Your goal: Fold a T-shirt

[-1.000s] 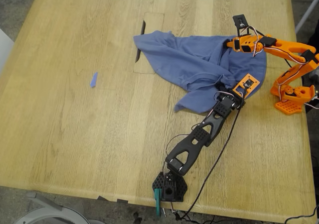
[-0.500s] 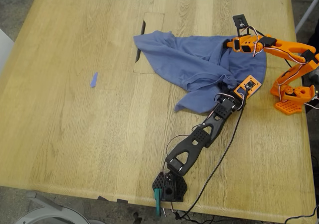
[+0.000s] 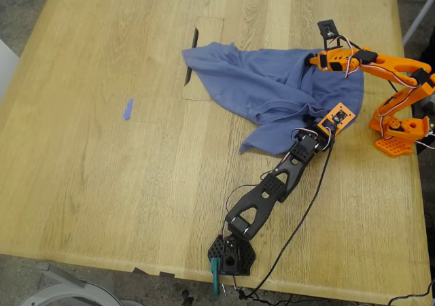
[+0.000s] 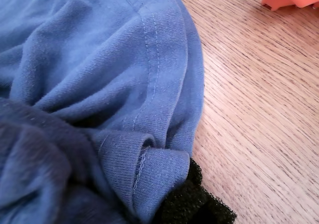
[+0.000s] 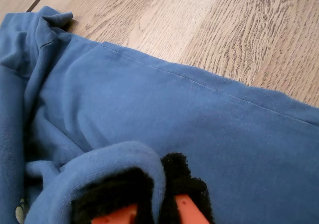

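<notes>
The slate-blue T-shirt (image 3: 265,88) lies bunched on the wooden table toward the exterior view's right, one end stretching to the table's hatch. My first gripper (image 3: 318,120), on the black arm, is shut on a rolled hem of the T-shirt (image 4: 114,84) at its near edge; one black foam pad (image 4: 194,204) shows under the fold. My second gripper (image 3: 318,61), on the orange arm, is shut on the far-right edge of the T-shirt (image 5: 209,119); a cloth fold wraps over its black-padded fingers (image 5: 182,179). A speck of print (image 5: 20,213) peeks out.
A small purple strip (image 3: 128,109) lies alone toward the exterior view's left. A rectangular hatch with a dark slot (image 3: 202,61) sits under the shirt's left end. The orange arm's base (image 3: 397,132) stands at the table's right edge, and the black arm's base (image 3: 231,255) stands with cables trailing near the front edge.
Almost nothing differs. My first gripper has shifted very slightly with the hem in it. The second arm and the rest of the shirt hold still.
</notes>
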`<state>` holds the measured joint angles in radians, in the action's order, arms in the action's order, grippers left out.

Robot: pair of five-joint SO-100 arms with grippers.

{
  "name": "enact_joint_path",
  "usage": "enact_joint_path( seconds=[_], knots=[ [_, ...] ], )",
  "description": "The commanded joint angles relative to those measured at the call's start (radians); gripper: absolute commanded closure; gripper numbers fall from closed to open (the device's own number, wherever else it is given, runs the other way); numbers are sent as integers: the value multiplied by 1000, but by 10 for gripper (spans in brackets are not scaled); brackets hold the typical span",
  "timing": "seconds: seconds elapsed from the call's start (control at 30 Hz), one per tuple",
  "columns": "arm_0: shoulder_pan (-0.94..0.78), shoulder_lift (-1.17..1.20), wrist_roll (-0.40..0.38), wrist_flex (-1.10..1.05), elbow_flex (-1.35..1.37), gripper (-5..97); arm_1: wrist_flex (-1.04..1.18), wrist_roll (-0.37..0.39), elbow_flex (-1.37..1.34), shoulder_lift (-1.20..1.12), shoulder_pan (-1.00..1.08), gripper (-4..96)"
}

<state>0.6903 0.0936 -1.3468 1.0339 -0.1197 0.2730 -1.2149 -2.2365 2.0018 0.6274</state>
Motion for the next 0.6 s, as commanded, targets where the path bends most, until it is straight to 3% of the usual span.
enact_joint_path(
  seconds=[0.0,0.2,0.43,0.57],
  knots=[
    [-8,-3,8,20,6,615,6,-2,14,58,3,913],
    [-29,-17,9,72,-2,687,12,-5,5,87,3,913],
    [-58,-35,-9,87,-23,900,48,-11,-23,152,18,913],
    [-74,-74,-12,127,-94,918,60,-11,-37,183,23,913]
  ],
)
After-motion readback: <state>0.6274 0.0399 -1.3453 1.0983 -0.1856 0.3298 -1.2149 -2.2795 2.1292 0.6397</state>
